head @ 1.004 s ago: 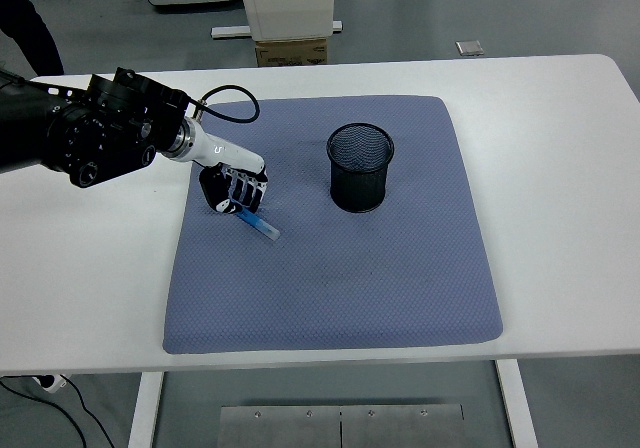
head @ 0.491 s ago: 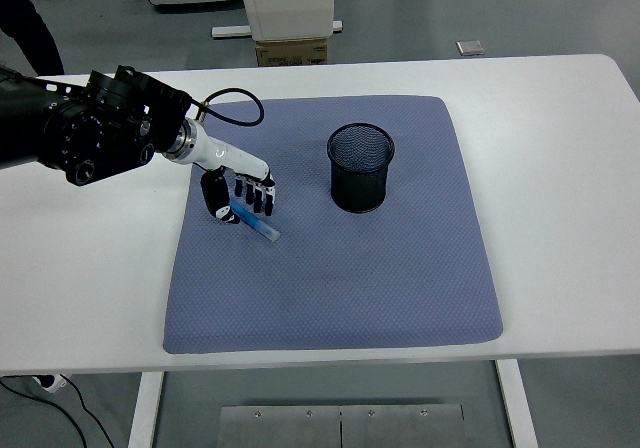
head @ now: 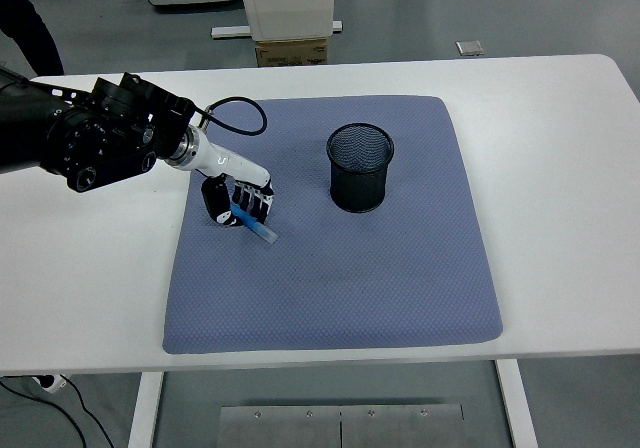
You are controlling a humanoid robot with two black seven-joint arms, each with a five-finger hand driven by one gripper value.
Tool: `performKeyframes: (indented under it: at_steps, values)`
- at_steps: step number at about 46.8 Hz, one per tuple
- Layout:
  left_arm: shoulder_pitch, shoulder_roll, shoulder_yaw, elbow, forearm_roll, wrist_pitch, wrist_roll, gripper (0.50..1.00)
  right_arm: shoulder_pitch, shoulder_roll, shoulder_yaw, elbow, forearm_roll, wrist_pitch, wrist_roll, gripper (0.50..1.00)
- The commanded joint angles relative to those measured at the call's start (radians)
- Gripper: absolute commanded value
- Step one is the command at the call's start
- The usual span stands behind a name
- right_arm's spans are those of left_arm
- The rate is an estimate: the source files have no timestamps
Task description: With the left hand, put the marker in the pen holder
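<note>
White worktop is carrying a blue-grey padded mat. Black mesh cylindrical pen holder is standing upright, well right of the left hand. Fingers are curling around the blue marker lying on the mat. Long axis is running diagonally, free end pointing down-right. Secure the grip, lift, then turn it vertical over the holder.

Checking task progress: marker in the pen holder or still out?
Out. The blue marker lies flat on the mat, under the left hand, left of the mesh pen holder.
</note>
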Motion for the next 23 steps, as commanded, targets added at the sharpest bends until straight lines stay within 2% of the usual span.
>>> performKeyframes:
  at_steps: [1,10,17,23]
  values:
    - [0.003,0.0,0.0,0.0,0.0,0.0,0.001,0.563,-0.001,0.0,0.0,0.0,0.0,0.0,0.0,1.0]
    - [0.003,0.0,0.0,-0.001,0.0,0.0,0.001,0.558,0.0,0.0,0.0,0.0,0.0,0.0,0.0,1.0]
    - [-0.005,0.0,0.002,0.0,0.0,0.0,0.001,0.5,-0.001,0.0,0.0,0.0,0.0,-0.002,0.0,1.0]
    - [-0.01,0.002,0.002,-0.001,0.0,-0.002,-0.001,0.5,0.0,0.0,0.0,0.0,0.0,0.0,0.0,1.0]
